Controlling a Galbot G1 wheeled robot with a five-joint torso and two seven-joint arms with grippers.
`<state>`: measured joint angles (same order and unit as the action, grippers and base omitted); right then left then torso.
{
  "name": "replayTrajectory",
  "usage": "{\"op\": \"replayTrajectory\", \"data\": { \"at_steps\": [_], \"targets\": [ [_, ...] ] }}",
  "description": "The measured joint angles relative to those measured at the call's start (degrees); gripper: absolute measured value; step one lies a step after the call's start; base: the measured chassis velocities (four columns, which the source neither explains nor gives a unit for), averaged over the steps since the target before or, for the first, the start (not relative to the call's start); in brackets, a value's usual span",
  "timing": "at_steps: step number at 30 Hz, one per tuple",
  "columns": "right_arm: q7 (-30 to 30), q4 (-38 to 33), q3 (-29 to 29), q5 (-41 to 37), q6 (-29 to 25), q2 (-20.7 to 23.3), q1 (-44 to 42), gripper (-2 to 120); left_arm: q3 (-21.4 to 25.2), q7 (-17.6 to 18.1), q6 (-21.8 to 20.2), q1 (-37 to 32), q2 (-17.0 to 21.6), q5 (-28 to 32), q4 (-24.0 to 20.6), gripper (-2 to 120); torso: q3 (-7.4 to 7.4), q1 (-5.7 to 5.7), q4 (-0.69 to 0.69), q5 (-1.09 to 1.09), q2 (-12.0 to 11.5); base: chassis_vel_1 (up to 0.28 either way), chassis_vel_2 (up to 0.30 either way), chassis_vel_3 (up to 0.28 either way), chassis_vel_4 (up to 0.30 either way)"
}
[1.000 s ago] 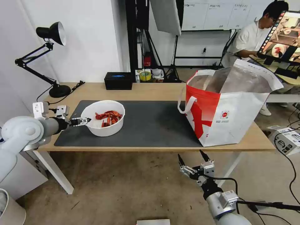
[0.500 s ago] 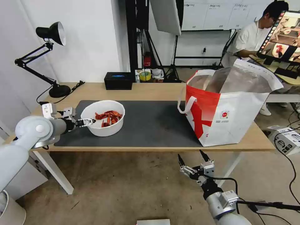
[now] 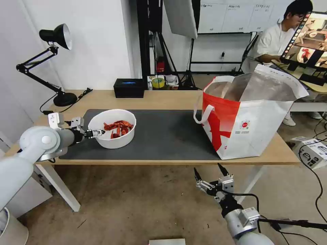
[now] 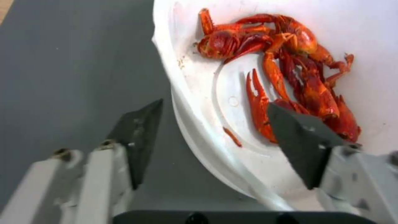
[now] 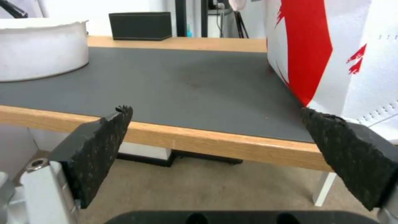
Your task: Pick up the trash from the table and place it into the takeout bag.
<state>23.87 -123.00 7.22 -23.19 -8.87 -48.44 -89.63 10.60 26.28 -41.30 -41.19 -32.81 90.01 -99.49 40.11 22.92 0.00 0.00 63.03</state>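
With our left gripper (image 4: 213,137) open astride the bowl (image 3: 112,128) rim, we should pinch squarely before lifting; right gripper (image 3: 207,177) waits open, empty.

A black desk lamp (image 3: 54,61) stands left of the small black box (image 3: 128,87), its cable (image 3: 76,98) trailing beside its base, while behind the box a roll of yellow tape (image 3: 158,82) sits, and far right of it a white carton (image 3: 312,152) lies on the floor.
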Motion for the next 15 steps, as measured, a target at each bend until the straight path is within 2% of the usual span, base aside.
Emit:
{"op": "replayTrajectory", "data": {
  "at_steps": [3, 4, 7, 8, 10, 12, 15],
  "targets": [
    [0.0, 0.0, 0.0, 0.0, 0.0, 0.0, 0.0, 100, -0.13, 0.02, -0.02, -0.03, -0.02, 0.0, 0.03, 49, 0.0, 0.0, 0.0, 0.0, 0.0, 0.0, 0.0, 0.0, 0.0],
    [0.0, 0.0, 0.0, 0.0, 0.0, 0.0, 0.0, 100, -0.13, 0.02, -0.02, -0.03, -0.02, 0.0, 0.03, 49, 0.0, 0.0, 0.0, 0.0, 0.0, 0.0, 0.0, 0.0, 0.0],
    [0.0, 0.0, 0.0, 0.0, 0.0, 0.0, 0.0, 100, -0.15, 0.07, -0.02, -0.35, -0.03, -0.08, -0.15, 35, 0.0, 0.0, 0.0, 0.0, 0.0, 0.0, 0.0, 0.0, 0.0],
    [0.0, 0.0, 0.0, 0.0, 0.0, 0.0, 0.0, 100, -0.15, 0.07, -0.02, -0.35, -0.03, -0.08, -0.15, 35, 0.0, 0.0, 0.0, 0.0, 0.0, 0.0, 0.0, 0.0, 0.0],
    [0.0, 0.0, 0.0, 0.0, 0.0, 0.0, 0.0, 100, -0.15, 0.2, 0.07, -0.67, -0.23, -0.15, -0.17, 23, 0.0, 0.0, 0.0, 0.0, 0.0, 0.0, 0.0, 0.0, 0.0],
    [0.0, 0.0, 0.0, 0.0, 0.0, 0.0, 0.0, 100, -0.14, 0.27, 0.2, -0.83, -0.33, -0.16, -0.22, 21, 0.0, 0.0, 0.0, 0.0, 0.0, 0.0, 0.0, 0.0, 0.0],
    [0.0, 0.0, 0.0, 0.0, 0.0, 0.0, 0.0, 100, 0.05, 0.25, 0.82, -1.35, -0.53, -0.17, -0.6, 5, 0.0, 0.0, 0.0, 0.0, 0.0, 0.0, 0.0, 0.0, 0.0]
  ]
}}
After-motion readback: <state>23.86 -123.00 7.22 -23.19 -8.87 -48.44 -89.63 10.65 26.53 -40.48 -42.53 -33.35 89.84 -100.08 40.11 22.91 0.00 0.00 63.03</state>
